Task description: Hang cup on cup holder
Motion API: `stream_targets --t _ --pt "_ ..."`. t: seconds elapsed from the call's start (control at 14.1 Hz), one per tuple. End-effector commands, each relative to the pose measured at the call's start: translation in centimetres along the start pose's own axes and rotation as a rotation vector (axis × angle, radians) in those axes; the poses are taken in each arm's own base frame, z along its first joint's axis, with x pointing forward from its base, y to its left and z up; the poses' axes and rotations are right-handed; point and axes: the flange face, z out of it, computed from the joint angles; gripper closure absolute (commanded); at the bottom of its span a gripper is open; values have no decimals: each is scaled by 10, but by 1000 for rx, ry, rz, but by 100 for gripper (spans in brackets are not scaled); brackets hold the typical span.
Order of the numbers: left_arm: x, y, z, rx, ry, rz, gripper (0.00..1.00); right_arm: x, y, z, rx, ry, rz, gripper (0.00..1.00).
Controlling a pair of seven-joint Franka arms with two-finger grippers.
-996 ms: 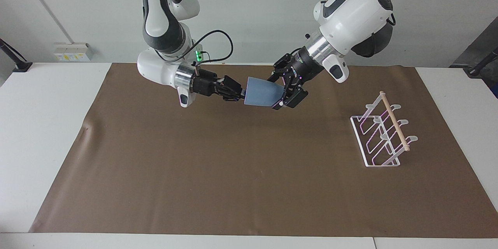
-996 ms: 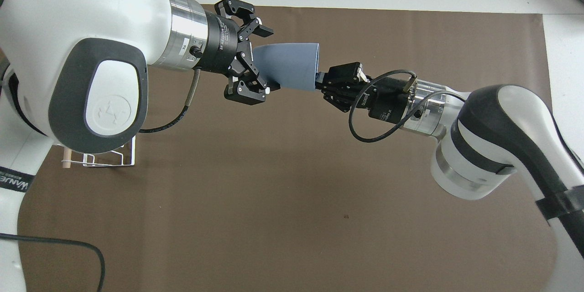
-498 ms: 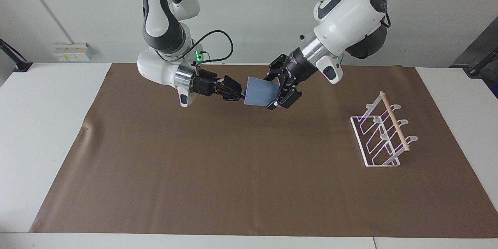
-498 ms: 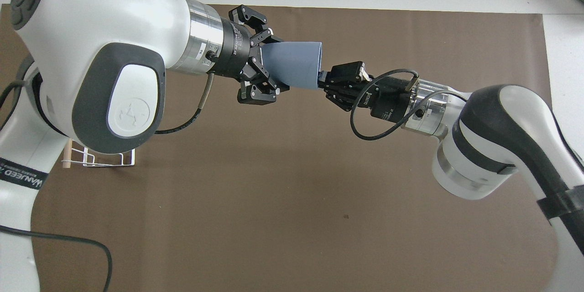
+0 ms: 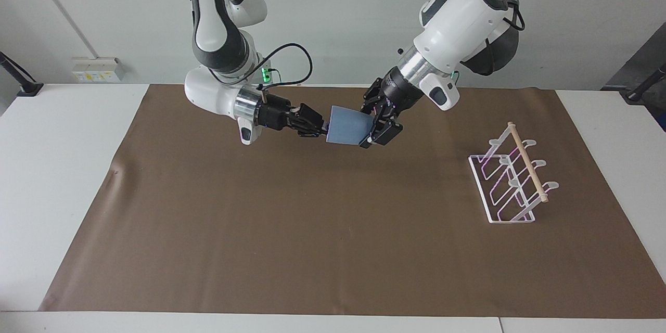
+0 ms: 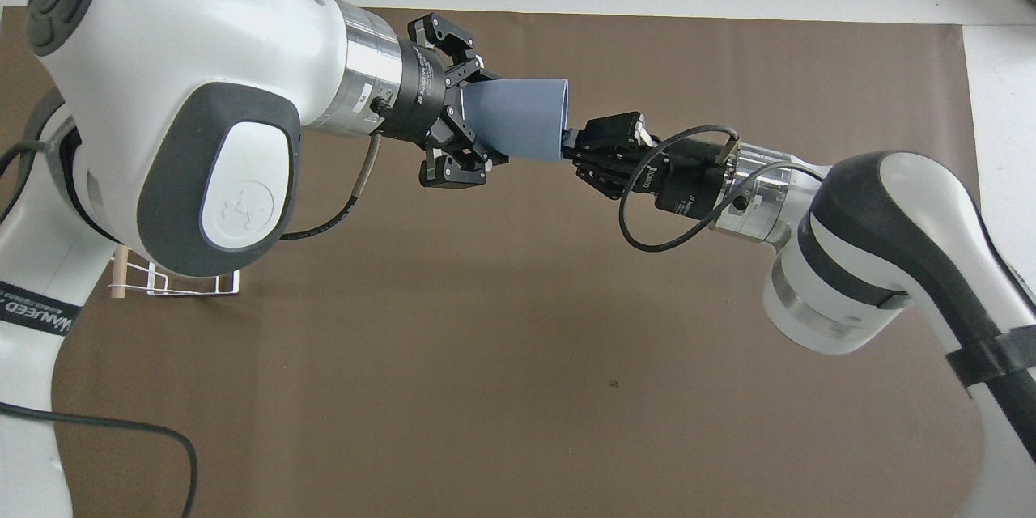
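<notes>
The blue-grey cup lies sideways in the air over the mat's robot-side middle; it also shows in the overhead view. My right gripper is shut on the cup's wide rim. My left gripper is open, with its fingers on either side of the cup's narrow base end; I cannot tell whether they touch it. The white wire cup holder with its wooden dowel stands empty on the mat toward the left arm's end. In the overhead view only a corner of it shows under the left arm.
A brown mat covers most of the white table. A black cable runs beside the left arm's base. A wall socket sits at the right arm's end.
The left gripper has hardly moved at the cup's narrow base end, its fingers still straddling it. The right gripper has held the cup almost still.
</notes>
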Motion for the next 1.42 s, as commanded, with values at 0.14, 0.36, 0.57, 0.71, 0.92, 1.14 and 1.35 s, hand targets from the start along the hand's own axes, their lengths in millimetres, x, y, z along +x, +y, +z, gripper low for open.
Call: stream_targets --t 0.14,0.36,0.57,0.71,0.92,1.14,1.35 --pt "24 1 -20 -31 93 44 100 -7 -7 -7 32 10 1 13" --pt "34 -1 -29 -38 107 72 100 -6 -6 -7 30 11 13 8" --pt "47 -4 -39 -39 171 144 100 -3 -6 -10 18 16 2 7" --pt "58 -6 -37 -54 275 185 100 3 -3 -17 -35 16 -32 2" --pt "80 -11 -37 -88 482 254 100 22 -2 -43 -161 31 -116 0" --pt "121 -22 -32 -95 665 289 100 41 -8 -72 -326 43 -189 0" --pt "154 -33 -27 -129 836 371 100 50 -20 -81 -614 76 -361 0"
